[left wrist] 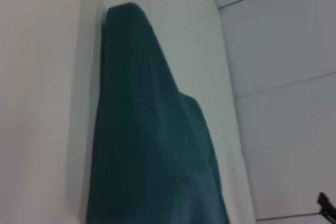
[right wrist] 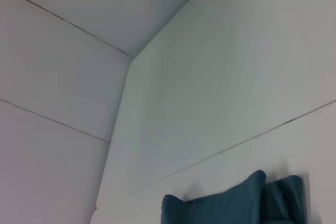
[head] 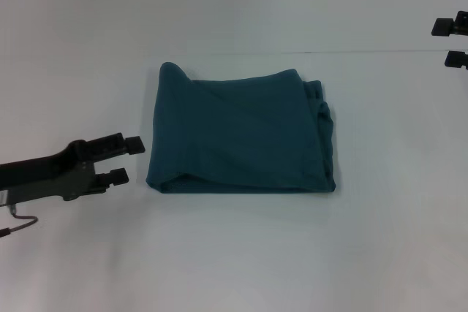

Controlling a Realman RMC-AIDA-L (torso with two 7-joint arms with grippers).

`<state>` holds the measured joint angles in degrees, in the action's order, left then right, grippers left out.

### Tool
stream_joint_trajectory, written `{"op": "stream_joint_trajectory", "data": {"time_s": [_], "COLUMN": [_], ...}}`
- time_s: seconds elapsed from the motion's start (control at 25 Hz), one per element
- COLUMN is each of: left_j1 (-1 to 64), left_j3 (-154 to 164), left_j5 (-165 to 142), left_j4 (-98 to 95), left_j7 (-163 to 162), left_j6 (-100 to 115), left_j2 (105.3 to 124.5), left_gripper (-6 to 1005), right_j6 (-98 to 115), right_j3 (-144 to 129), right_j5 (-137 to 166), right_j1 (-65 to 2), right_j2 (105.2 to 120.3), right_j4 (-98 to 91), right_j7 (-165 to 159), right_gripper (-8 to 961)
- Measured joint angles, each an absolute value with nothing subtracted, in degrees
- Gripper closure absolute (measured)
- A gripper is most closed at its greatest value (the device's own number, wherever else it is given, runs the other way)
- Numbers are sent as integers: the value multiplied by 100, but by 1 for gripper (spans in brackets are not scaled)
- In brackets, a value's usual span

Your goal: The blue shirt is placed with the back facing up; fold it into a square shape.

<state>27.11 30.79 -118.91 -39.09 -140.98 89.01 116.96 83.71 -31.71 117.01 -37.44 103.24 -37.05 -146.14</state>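
Judging by its squarish outline, the blue shirt (head: 241,133) lies folded mid-surface (head: 234,253), so the folding looks nearly finished. My left claw (head: 126,159) hovers released just beside its left edge; my right claw (head: 453,42) waits released, well apart. Next I'd neaten the bunched right edge or retreat.

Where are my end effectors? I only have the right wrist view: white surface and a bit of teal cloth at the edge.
Observer: The blue shirt already lies folded into a rough square on the white table.
Operator: And the left end effector?
Observer: The left end effector is open, low beside the shirt's left edge, apart from it.
Operator: The right one?
Observer: The right end effector is open too, at the far right of the head view, well clear of the shirt.
Operator: Any loose part?
Observer: The right edge looks bunched, with layers showing.
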Motion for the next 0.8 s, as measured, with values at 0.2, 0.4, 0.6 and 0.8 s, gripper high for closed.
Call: {"op": "stream_joint_trajectory", "data": {"time_s": [0.2, 0.4, 0.6, 0.8], "left_j1": [2695, 2646, 2659, 2670], "left_j3": [3259, 3137, 3185, 3197], "left_j5": [-11879, -11837, -11861, -11862], "left_j4": [-3936, -3920, -3916, -3900], "left_j7": [-13573, -13139, -12767, -12643], "left_j6": [8532, 8424, 8394, 8299], "left_j2": [11819, 11829, 11842, 11852], "left_gripper": [96, 98, 100, 99], "right_j6": [8351, 8387, 8389, 8391], "right_j3": [-3204, -3190, -3169, -3158], "right_j5": [11718, 11719, 11703, 11685], "right_j1": [-3802, -3821, -3825, -3824], "right_j2": [10321, 10322, 10321, 10314], "right_j4": [-3709, -3709, -3709, -3709], "right_j7": [-14567, -14578, -14605, -14615], "right_gripper": [108, 89, 90, 92]}}
